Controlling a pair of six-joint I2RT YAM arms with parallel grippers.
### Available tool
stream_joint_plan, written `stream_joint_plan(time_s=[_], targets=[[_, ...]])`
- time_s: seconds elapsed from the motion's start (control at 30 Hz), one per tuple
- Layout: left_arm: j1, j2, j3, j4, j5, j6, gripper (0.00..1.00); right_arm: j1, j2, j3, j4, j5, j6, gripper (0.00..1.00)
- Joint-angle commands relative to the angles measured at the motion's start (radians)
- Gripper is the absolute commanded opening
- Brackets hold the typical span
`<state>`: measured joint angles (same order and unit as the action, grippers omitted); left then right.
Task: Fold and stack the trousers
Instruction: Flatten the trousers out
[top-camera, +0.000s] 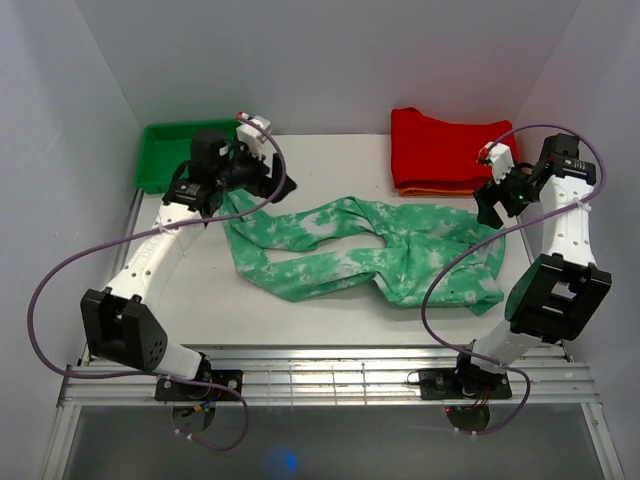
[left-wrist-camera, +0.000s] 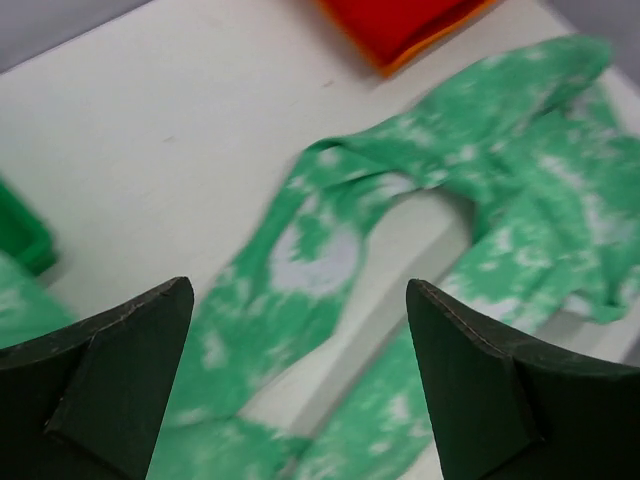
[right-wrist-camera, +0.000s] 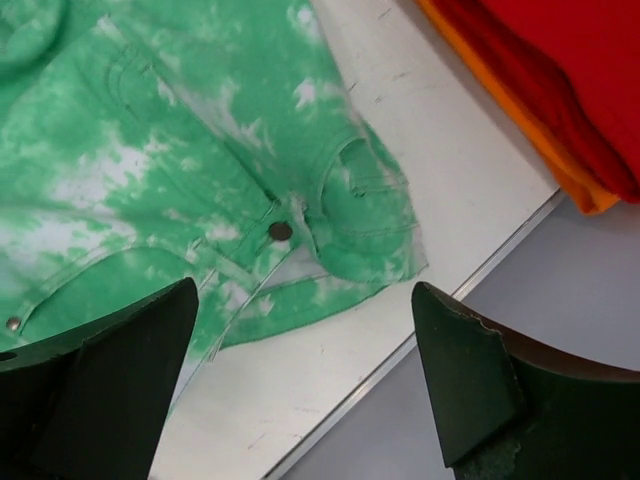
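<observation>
Left claw (left-wrist-camera: 298, 300) and right claw (right-wrist-camera: 305, 300) both hang wide open and empty over the trousers (top-camera: 360, 250). These sprawl unfolded on the counter (top-camera: 250, 320) just beside the red stack (top-camera: 445, 150), likely spread out ready for folding.

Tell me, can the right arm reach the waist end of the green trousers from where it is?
Probably yes: the right gripper hangs open just above the waistband of the trousers, with nothing between them; the red pile sits off to one side.
</observation>
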<state>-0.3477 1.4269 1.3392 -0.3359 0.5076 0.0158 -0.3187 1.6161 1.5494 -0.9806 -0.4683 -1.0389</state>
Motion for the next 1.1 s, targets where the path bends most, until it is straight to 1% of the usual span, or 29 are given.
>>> stream_joint_plan(time_s=[0.0, 0.03, 0.07, 0.1, 0.13, 0.17, 0.2, 0.23, 0.3, 0.37, 0.4, 0.47, 0.5, 0.57, 0.6, 0.67, 0.77, 0.83, 0.87, 0.9, 0.93, 0.97, 1.0, 1.03, 1.07], targets=[[0.122, 0.067, 0.063, -0.207, -0.015, 0.244, 0.98, 0.001, -0.050, -0.046, -0.225, 0.083, -0.110, 0.92], [0.142, 0.099, 0.080, -0.262, 0.009, 0.333, 0.96, 0.001, -0.062, -0.083, -0.240, 0.097, -0.143, 0.90], [0.162, 0.150, 0.087, -0.353, 0.038, 0.411, 0.93, 0.001, -0.077, -0.124, -0.244, 0.111, -0.186, 0.90], [0.185, 0.168, 0.078, -0.371, 0.036, 0.471, 0.92, 0.000, -0.109, -0.218, -0.237, 0.121, -0.193, 0.90], [0.191, 0.184, 0.057, -0.385, 0.014, 0.559, 0.92, 0.006, -0.122, -0.262, -0.213, 0.132, -0.196, 0.90], [0.202, 0.202, 0.035, -0.371, -0.004, 0.584, 0.91, 0.010, -0.131, -0.303, -0.192, 0.140, -0.193, 0.90], [0.210, 0.220, -0.003, -0.359, -0.079, 0.652, 0.90, 0.021, -0.145, -0.377, -0.144, 0.157, -0.156, 0.90], [0.210, 0.228, -0.026, -0.338, -0.080, 0.667, 0.90, 0.027, -0.145, -0.408, -0.123, 0.157, -0.156, 0.90], [0.214, 0.247, -0.066, -0.315, -0.138, 0.703, 0.89, 0.049, -0.136, -0.483, -0.077, 0.180, -0.116, 0.89], [0.222, 0.268, -0.113, -0.302, -0.156, 0.731, 0.86, 0.055, -0.122, -0.520, 0.002, 0.198, -0.090, 0.88], [0.223, 0.273, -0.127, -0.305, -0.165, 0.739, 0.80, 0.056, -0.113, -0.535, 0.023, 0.221, -0.081, 0.88], [0.231, 0.279, -0.176, -0.322, -0.185, 0.765, 0.75, 0.059, -0.090, -0.569, 0.072, 0.252, -0.078, 0.85], [0.234, 0.277, -0.193, -0.334, -0.199, 0.776, 0.70, 0.059, -0.062, -0.575, 0.085, 0.290, -0.084, 0.84], [0.243, 0.270, -0.259, -0.345, -0.222, 0.788, 0.64, 0.058, -0.029, -0.592, 0.115, 0.332, -0.093, 0.82], [0.248, 0.256, -0.277, -0.373, -0.227, 0.794, 0.59, 0.056, -0.022, -0.594, 0.118, 0.367, -0.102, 0.79], [0.263, 0.225, -0.342, -0.394, -0.244, 0.803, 0.55, 0.053, -0.025, -0.594, 0.128, 0.398, -0.139, 0.76], [0.291, 0.130, -0.402, -0.446, -0.256, 0.814, 0.50, 0.043, -0.050, -0.568, 0.135, 0.439, -0.188, 0.72], [0.300, 0.048, -0.451, -0.498, -0.259, 0.820, 0.46, 0.038, -0.062, -0.548, 0.132, 0.462, -0.210, 0.64], [0.303, 0.017, -0.466, -0.517, -0.262, 0.822, 0.44, 0.038, -0.076, -0.528, 0.134, 0.464, -0.231, 0.58], [0.305, -0.012, -0.482, -0.553, -0.256, 0.829, 0.43, 0.036, -0.081, -0.519, 0.138, 0.468, -0.242, 0.49], [0.308, -0.075, -0.483, -0.571, -0.251, 0.831, 0.42, 0.036, -0.087, -0.509, 0.145, 0.497, -0.250, 0.45], [0.309, -0.104, -0.479, -0.587, -0.236, 0.831, 0.41, 0.033, -0.097, -0.500, 0.149, 0.500, -0.253, 0.42], [0.311, -0.130, -0.453, -0.627, -0.224, 0.832, 0.41, 0.035, -0.101, -0.476, 0.149, 0.502, -0.253, 0.34], [0.311, -0.153, -0.433, -0.646, -0.212, 0.839, 0.41, 0.035, -0.104, -0.462, 0.148, 0.505, -0.250, 0.31], [0.315, -0.190, -0.410, -0.660, -0.204, 0.834, 0.47, 0.033, -0.108, -0.450, 0.146, 0.505, -0.247, 0.29]])
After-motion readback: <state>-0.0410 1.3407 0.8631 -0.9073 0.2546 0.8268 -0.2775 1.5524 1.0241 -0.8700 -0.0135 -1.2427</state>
